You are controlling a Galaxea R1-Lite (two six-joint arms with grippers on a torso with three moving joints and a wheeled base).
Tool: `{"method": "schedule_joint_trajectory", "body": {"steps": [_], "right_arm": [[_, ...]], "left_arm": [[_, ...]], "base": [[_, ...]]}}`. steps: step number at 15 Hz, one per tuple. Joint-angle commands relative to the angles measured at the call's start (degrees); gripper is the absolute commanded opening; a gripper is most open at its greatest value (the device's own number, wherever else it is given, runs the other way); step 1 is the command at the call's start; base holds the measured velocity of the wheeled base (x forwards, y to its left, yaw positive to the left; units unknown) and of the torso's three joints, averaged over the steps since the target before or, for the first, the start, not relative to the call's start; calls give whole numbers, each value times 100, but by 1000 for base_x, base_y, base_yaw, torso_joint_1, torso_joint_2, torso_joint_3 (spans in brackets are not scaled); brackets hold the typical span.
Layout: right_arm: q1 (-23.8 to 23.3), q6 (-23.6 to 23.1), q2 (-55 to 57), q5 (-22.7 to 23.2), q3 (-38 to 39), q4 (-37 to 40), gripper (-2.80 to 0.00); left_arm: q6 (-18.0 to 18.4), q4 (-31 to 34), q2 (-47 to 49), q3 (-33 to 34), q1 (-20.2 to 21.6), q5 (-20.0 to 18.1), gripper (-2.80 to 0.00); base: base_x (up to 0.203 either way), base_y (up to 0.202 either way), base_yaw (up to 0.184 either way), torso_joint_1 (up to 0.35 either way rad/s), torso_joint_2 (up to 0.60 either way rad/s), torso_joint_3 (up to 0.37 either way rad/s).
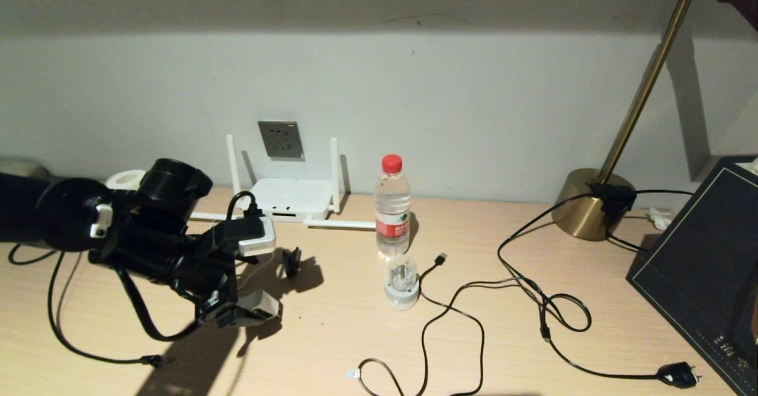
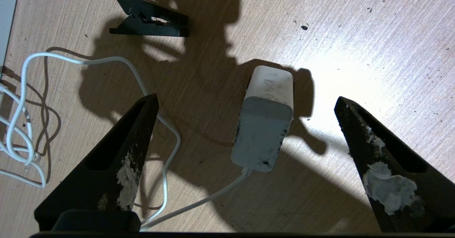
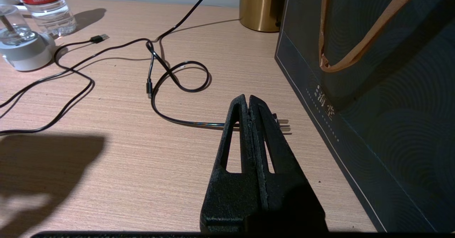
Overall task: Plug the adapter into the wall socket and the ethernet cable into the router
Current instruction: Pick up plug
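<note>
The white adapter (image 2: 265, 124) lies on the wooden table, its thin white cord (image 2: 167, 181) trailing off in loops. My left gripper (image 2: 247, 101) hangs open right over it, one finger on each side, touching nothing. In the head view the adapter shows at my left gripper's fingers. The white router (image 1: 290, 198) stands against the wall under the grey wall socket (image 1: 280, 139). The ethernet cable's clear-tipped plug (image 1: 353, 374) lies near the table's front edge. My right gripper (image 3: 247, 97) is shut on nothing, low over the table at the far right.
A black clip (image 2: 149, 19) lies just beyond the adapter. A water bottle (image 1: 392, 212), a round white-and-clear plug piece (image 1: 401, 282) and a USB cable end (image 1: 441, 258) sit mid-table. A black mains plug (image 1: 678, 375), brass lamp base (image 1: 592, 203) and dark bag (image 1: 704, 266) stand right.
</note>
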Motion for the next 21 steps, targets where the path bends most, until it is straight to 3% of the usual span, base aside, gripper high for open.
{"method": "schedule_joint_trajectory", "body": {"steps": [1,20,21], "right_arm": [[2,-4,0,2,62,-5,-280],[2,-4,0,2,62,-5,-280],[2,-4,0,2,62,-5,-280]], "left_arm": [[26,24,49,48,-5,-4,0],[6,-272,347,292,4,222,0],[6,-272,365,292,4,205,-203]], "base": [[0,0,0,0,0,0],[0,0,0,0,0,0],[0,0,0,0,0,0]]}}
